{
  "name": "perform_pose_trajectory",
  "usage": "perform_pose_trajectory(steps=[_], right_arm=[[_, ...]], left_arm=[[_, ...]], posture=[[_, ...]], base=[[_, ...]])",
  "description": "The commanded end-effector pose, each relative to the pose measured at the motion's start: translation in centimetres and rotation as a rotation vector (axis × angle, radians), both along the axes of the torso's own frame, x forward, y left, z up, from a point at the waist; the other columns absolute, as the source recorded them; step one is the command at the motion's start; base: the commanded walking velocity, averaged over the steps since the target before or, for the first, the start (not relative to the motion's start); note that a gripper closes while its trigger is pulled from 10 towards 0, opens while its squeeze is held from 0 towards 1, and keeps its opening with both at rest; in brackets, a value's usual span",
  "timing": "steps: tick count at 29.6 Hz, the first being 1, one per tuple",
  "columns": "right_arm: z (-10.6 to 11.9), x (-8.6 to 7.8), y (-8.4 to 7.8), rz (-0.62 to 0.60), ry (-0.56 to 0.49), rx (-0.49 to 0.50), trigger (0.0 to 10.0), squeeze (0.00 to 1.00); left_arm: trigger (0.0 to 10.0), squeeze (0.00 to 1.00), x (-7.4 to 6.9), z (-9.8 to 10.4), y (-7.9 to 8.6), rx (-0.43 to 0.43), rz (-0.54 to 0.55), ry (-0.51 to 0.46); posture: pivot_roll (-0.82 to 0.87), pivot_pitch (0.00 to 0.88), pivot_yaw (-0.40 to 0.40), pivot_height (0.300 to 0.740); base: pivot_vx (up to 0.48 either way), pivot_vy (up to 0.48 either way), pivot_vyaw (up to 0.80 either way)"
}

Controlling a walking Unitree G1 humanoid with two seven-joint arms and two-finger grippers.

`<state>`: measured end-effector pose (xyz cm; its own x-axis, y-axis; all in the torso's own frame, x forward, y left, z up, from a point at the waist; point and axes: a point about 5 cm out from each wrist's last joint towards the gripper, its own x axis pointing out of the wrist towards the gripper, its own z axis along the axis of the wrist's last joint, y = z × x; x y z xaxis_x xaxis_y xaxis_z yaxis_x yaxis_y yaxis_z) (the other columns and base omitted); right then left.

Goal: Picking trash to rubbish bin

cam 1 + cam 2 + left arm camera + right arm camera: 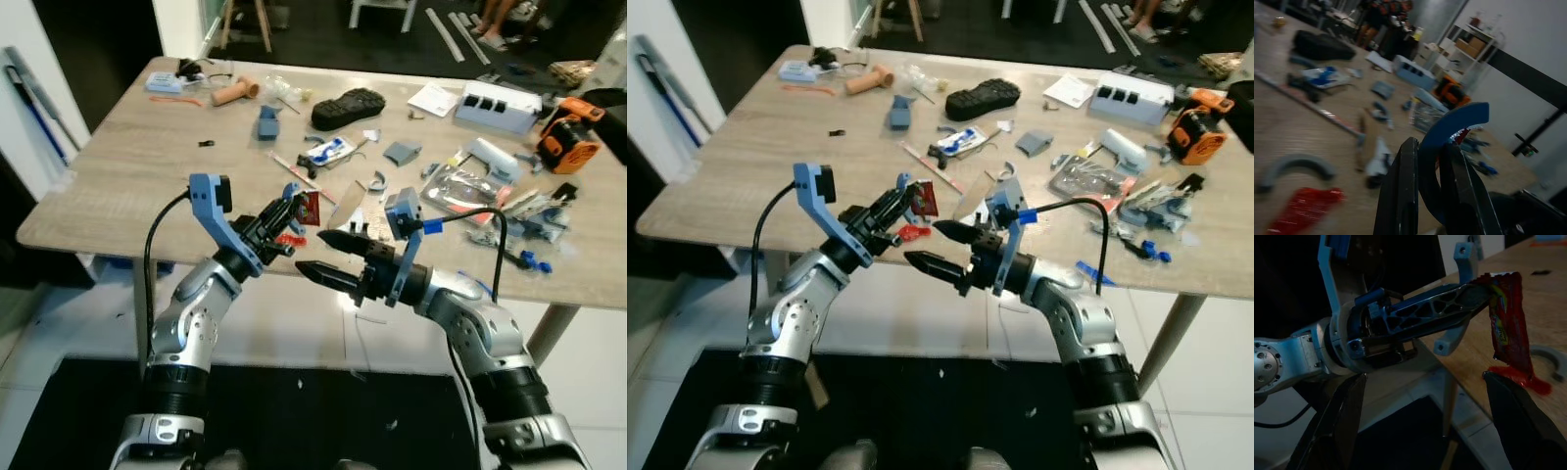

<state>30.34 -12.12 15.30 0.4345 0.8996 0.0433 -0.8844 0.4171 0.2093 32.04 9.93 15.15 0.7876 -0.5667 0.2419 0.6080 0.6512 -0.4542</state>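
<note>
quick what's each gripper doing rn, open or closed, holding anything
Left gripper: closed on a red wrapper, held up over the table edge.
Right gripper: open, holding nothing, fingers pointed toward the left gripper.

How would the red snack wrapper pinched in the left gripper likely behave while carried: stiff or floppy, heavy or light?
Probably floppy: the red wrapper hangs limp from the left gripper. Likely light, as a fingertip pinch at its top edge holds it. Its glossy film may be slippery, so it could slide free.

Far table clutter (1327, 73) blurred — perhaps tools, person (500, 20) cropped
</note>
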Motion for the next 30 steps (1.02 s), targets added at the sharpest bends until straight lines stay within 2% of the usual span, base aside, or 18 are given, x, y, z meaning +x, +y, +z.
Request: perform_pose_trajectory(steps=[1,30], right_arm=[[-0.12,-0.10,-0.04,-0.001,0.007,0.001,10.0,0.00],[-0.07,-0.04,-0.12,-0.008,0.008,0.001,10.0,0.00]], left_arm=[[10.0,0.00,0.05,0.16,-0.08,0.009,-0.003,-0.009],[10.0,0.00,0.32,-0.11,0.16,0.030,0.021,-0.008]], posture=[[-0.05,0.000,-0.027,0.740],[-0.06,0.000,-0.027,0.740]], base=[[-0.337,0.000,0.00],[-0.333,0.000,0.00]])
